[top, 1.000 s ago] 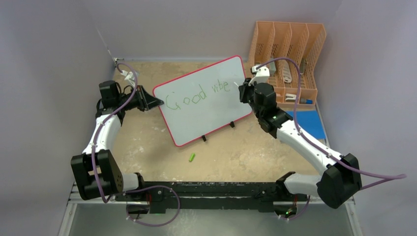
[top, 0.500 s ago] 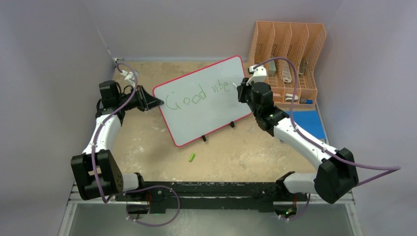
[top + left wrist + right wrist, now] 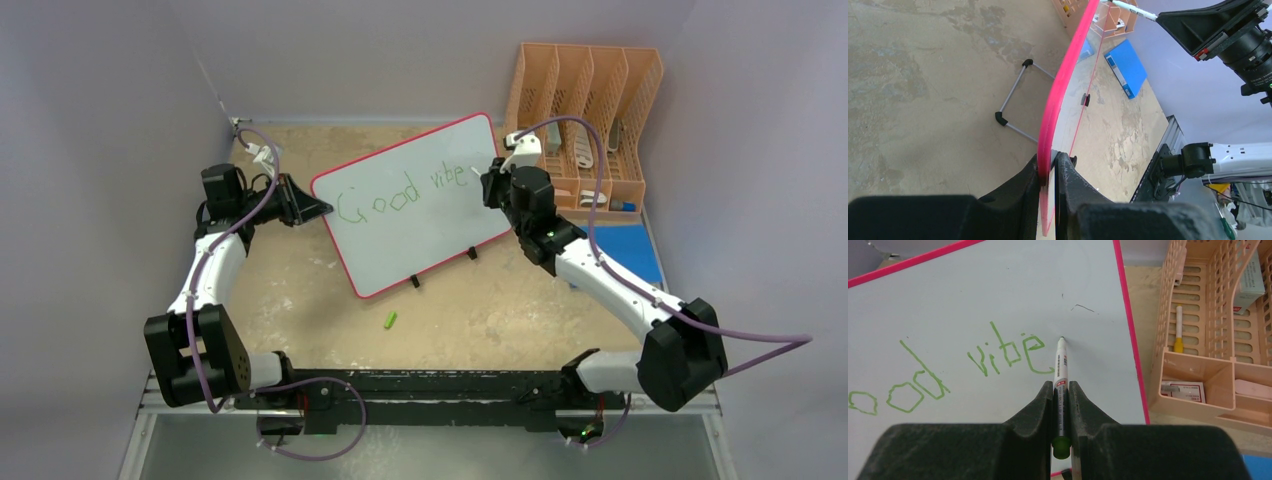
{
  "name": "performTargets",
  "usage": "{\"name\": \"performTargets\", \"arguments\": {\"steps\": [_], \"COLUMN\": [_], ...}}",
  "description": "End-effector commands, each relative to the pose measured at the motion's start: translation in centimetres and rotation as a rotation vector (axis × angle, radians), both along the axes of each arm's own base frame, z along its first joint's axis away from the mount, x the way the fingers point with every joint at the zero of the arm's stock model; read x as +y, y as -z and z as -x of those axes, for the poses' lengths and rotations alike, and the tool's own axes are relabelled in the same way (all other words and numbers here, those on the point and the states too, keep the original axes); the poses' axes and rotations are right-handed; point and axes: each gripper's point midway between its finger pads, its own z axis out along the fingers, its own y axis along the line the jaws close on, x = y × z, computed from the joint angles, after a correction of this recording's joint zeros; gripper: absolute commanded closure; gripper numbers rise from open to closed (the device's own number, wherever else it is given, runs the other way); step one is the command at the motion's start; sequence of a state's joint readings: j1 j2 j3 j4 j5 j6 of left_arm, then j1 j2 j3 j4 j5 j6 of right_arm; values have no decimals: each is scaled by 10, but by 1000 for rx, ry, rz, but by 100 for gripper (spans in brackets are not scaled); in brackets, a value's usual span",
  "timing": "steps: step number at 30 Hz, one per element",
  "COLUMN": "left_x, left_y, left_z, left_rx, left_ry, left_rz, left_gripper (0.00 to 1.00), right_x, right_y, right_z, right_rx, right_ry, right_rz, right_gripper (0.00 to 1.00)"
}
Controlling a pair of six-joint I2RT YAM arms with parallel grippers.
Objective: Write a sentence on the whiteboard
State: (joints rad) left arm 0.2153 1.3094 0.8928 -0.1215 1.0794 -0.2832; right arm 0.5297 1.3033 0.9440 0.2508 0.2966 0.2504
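Right tool (image 3: 1062, 386) clamps marker (image 3: 1060, 365), plain in wrist view, tip visible from above.

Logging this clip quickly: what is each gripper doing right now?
Left gripper: shut on the whiteboard, clamping its red rim.
Right gripper: shut on the marker, tip at the whiteboard.

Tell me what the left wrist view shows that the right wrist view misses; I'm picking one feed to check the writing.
Only left wrist: the left gripper shut on the red edge of the whiteboard, and a wire stand behind it. Only right wrist: the green letters "ood vibe". Both: the whiteboard, the marker in the right gripper, the orange organizer.
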Motion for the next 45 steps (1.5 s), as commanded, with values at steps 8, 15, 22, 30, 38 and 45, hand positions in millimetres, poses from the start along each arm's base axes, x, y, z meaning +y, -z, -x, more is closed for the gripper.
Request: {"name": "performTargets", "arguments": {"steps": [8,15,22,30,38,45], "left_x": [4,4,4,5,5,5], "left_y": [-1,0,-1,-1,-1,0], "left_z": [-7,-7,-7,-7,-7,-7], "left_rx": [-28,-25,-29,-28,-28,-25], "left_ry": [-33,-33,-34,-35,-37,-37], "left_rz": [-51,-51,-52,-53,-54,-52], "left_gripper": [100,100,100,100,100,100], "right_x": [6,11,14,18,17,10], "right_y": [-27,-33,-35,-34,-24,-11], "right_z": [-9,-8,-5,-3,2,7], "right_rx": [-70,-83,-91,-86,-51,-16], "right_ry": [-13,-38,-67,-91,-100,-71], "right_rz": [-41,-50,-51,-48,-42,-30], "right_gripper": [100,100,100,100,100,100]}}
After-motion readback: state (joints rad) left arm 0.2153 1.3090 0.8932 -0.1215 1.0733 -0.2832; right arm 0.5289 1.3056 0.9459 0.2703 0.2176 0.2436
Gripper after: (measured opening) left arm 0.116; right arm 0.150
